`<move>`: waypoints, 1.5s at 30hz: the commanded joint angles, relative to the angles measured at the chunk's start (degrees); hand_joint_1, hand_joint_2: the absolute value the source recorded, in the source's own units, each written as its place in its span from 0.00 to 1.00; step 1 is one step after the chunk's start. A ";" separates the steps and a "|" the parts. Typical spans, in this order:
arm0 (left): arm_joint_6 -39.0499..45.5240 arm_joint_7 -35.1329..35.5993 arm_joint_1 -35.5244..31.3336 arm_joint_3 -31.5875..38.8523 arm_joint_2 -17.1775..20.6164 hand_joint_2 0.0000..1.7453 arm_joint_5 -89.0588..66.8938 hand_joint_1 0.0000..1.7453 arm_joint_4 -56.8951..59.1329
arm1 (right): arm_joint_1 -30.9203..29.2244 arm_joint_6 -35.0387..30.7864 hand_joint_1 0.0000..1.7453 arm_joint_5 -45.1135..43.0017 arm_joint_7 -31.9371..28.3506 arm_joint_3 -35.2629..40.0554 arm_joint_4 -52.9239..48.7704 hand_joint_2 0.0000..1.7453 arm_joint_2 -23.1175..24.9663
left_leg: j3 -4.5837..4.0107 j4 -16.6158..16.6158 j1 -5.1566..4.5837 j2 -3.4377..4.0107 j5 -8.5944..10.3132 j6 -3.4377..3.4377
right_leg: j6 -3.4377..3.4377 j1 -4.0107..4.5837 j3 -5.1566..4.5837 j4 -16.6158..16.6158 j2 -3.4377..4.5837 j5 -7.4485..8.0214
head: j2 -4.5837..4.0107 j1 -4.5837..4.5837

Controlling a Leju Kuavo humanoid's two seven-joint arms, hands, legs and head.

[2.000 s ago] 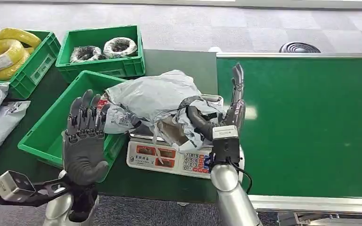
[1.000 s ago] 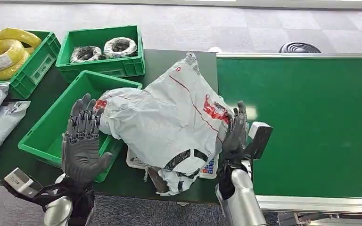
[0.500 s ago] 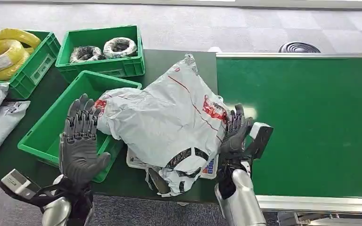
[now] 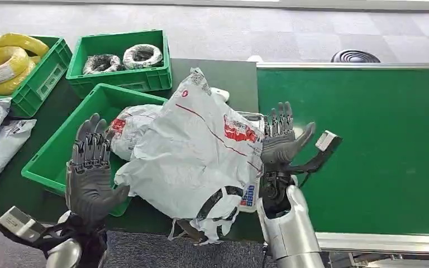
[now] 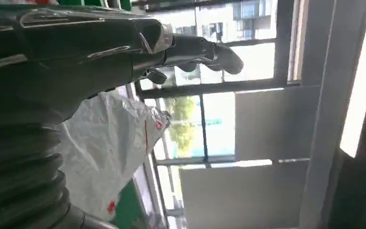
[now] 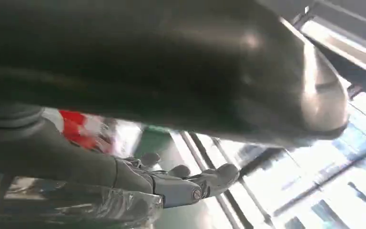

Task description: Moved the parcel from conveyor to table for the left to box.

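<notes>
Parcel: the grey-white poly mailer (image 4: 192, 153) with red print stands tilted between my two hands, over the weighing scale (image 4: 249, 196) on the table (image 4: 212, 75), its lower end spilling past the table's near edge.
Long axis: it runs from the near edge up and away, leaning toward the near green crate (image 4: 56, 153) on my left.
Right hand (image 4: 279, 140): fingers spread and upright, palm turned back toward my head, only its little-finger edge at the parcel's right flank — it holds nothing; I cannot tell whether it touches.
Left hand (image 4: 89, 167): fingers apart, palm turned toward the parcel, just beside its left edge — touching or a hair off, I cannot tell.
Nearer hand: the right sits on the conveyor (image 4: 368, 145) side; the left stands between parcel and crate, so I judge the coming handover is mine on the left.
Head view: gives both palms, the crate and the tilt.
Left wrist view: my fingers jut free with the mailer (image 5: 105, 152) lying beyond the palm, not gripped.
Right wrist view: blurred; fingertips (image 6: 214, 176) extended beside a patch of red print (image 6: 76, 126).
</notes>
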 commanded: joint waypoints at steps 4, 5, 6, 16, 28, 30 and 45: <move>2.24 0.02 -2.31 -0.66 -0.16 1.00 -4.48 0.00 2.83 | 14.89 -27.00 0.00 36.35 -8.08 7.71 -43.32 0.00 -3.56 | -0.15 -0.02 -0.04 -0.07 0.00 0.00 | 0.01 -0.01 -0.04 0.00 -0.33 -0.07 | -0.02 -0.02; 2.12 0.01 -2.47 -0.66 -0.15 1.00 -4.45 0.00 2.99 | 15.18 -28.26 0.00 37.00 -8.54 8.12 -43.30 0.00 -3.85 | -0.17 -0.03 -0.02 -0.12 0.03 -0.01 | 0.00 0.00 -0.08 -0.02 -0.33 -0.05 | 0.00 -0.02; 2.00 0.00 -2.69 -0.69 -0.11 1.00 -4.42 0.00 3.15 | 15.57 -29.31 0.00 38.13 -9.46 8.17 -43.37 0.00 -3.79 | -0.17 -0.02 -0.03 -0.16 0.03 -0.01 | -0.01 -0.01 -0.10 0.00 -0.30 -0.06 | 0.00 -0.02; 1.31 -0.57 -4.36 -0.98 -0.02 1.00 -3.49 0.00 4.71 | 16.45 -29.31 0.00 49.30 -10.87 4.95 -48.39 0.00 1.42 | -0.12 -0.05 -0.04 0.00 0.08 -0.04 | -0.03 -0.02 -0.08 0.01 -0.28 -0.02 | 0.00 0.00; 3.49 0.69 -4.90 -0.02 -0.07 1.00 -4.51 0.00 6.12 | 19.19 -29.31 0.00 58.84 -10.87 -5.42 -55.66 0.00 4.18 | -0.06 -0.04 0.00 -0.14 0.07 -0.03 | -0.02 0.02 0.02 -0.03 -0.31 -0.04 | 0.00 0.00; 3.82 0.73 -4.95 0.26 -0.04 1.00 -4.66 0.00 6.63 | 19.93 -29.31 0.00 58.68 -10.87 -5.54 -55.17 0.00 4.18 | -0.04 -0.13 -0.02 -0.16 0.14 -0.02 | 0.00 0.01 0.07 -0.13 -0.48 0.00 | 0.00 0.00; 10.29 0.38 -5.05 1.27 0.87 1.00 -13.07 0.00 10.75 | 20.79 -29.31 0.00 57.84 -10.87 -7.90 -50.55 0.00 4.18 | 0.05 -0.13 -0.01 0.07 0.08 -0.04 | -0.02 0.02 0.08 -0.10 -0.18 0.02 | 0.00 0.00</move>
